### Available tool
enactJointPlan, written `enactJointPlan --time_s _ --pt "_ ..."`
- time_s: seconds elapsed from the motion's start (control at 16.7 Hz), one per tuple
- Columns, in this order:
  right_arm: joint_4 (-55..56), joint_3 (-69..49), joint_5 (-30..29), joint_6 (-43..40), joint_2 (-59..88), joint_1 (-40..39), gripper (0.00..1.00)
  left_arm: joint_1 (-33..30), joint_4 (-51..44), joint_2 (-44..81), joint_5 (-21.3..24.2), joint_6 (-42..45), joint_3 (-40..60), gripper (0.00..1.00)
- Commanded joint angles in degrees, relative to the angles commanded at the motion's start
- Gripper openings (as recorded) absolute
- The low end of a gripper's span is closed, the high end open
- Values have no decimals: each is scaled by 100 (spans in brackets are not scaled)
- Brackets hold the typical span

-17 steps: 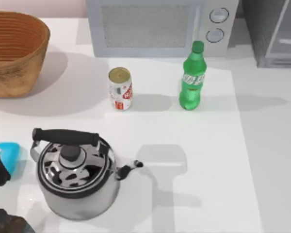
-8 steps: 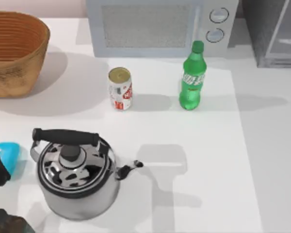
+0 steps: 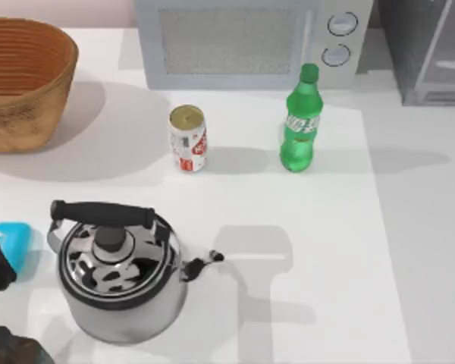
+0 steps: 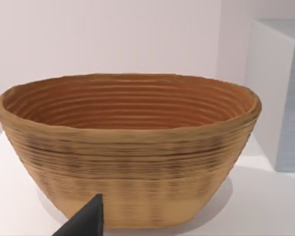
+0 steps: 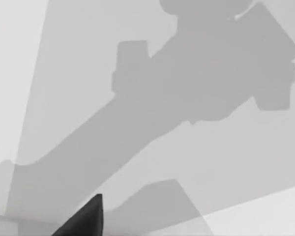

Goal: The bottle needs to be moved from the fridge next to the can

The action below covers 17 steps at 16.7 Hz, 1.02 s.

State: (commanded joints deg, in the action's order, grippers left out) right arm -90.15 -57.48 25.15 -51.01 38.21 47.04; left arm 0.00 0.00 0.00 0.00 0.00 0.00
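Top view: bottle [image 3: 300, 129] stands upright, cap uppermost, label unreadable, near the surface's [image 3: 326, 250] far edge, apart from the can [image 3: 188, 139]. Can's red markings illegible. Neither hand's opening can be told.

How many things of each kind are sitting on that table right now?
Bottles: 2, a green bottle and a dark brown bottle top
Cans: 1, the can
Kettles: 1, the kettle
Baskets: 1, the basket
Appliances: 2, the microwave and the fridge
Blue objects: 1, a blue object
Total: 8
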Motion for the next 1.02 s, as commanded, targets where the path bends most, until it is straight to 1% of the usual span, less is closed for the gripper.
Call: enactJointPlan --time_s 0.3,0.42,0.54,0.66,0.78,0.9,1.02 --pt "84 -908 1349 -3053 3134 2658 100 0 0 0 0 0 0 100" --pt "198 -1206 1827 -4124 4220 3593 100 0 0 0 0 0 0 100" --pt "343 -1450 2239 -5026 5134 4393 100 0 0 0 0 0 0 100" --pt "490 -1635 2568 -5722 5832 5017 100 0 0 0 0 0 0 100" --pt "608 -1759 2797 -6181 6292 5440 100 0 0 0 0 0 0 100" --pt "671 -1822 2912 -6398 6510 5647 100 0 0 0 0 0 0 100" --pt "677 -1828 2924 -6419 6531 5667 100 0 0 0 0 0 0 100"
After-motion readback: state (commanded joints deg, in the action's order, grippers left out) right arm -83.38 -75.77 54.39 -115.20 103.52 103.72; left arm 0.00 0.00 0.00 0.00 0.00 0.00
